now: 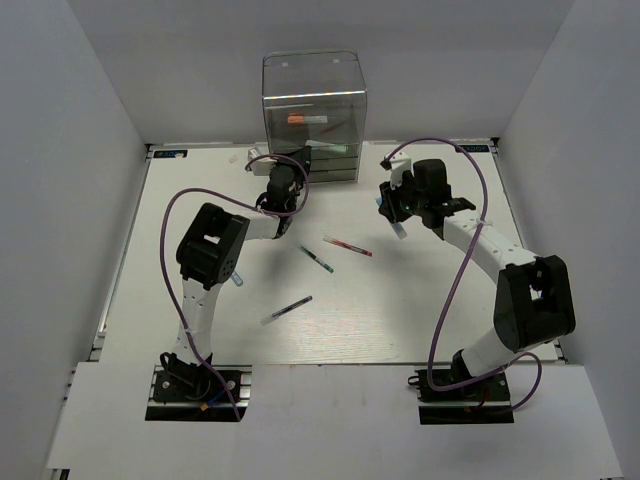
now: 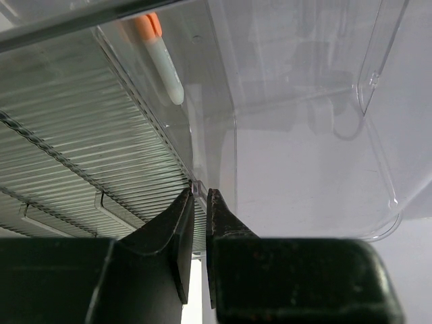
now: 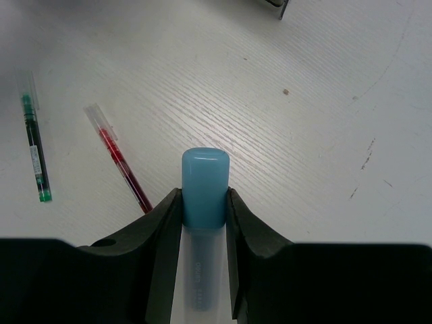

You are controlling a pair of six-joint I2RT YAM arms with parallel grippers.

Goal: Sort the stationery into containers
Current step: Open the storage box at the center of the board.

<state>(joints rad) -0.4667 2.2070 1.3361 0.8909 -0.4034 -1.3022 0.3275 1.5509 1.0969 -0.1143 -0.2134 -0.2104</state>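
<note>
gripping a short pale marker with a light-blue cap [image 3: 204, 177], the right gripper [image 3: 204, 202] is clenched on its barrel over the white table [image 1: 400, 320], the cap poking out past the fingertips. the left gripper [image 2: 200, 197] is pinched almost closed on a small clear tab [image 2: 198, 189] at the front of the tall clear plastic drawer box [image 1: 315, 80]. an orange-capped pale marker [image 2: 162, 61] lies in its top drawer. a thin red pen [image 3: 121, 162], a green pen [image 3: 34, 152] and a dark pen [image 1: 288, 309] lie apart on the table.
</note>
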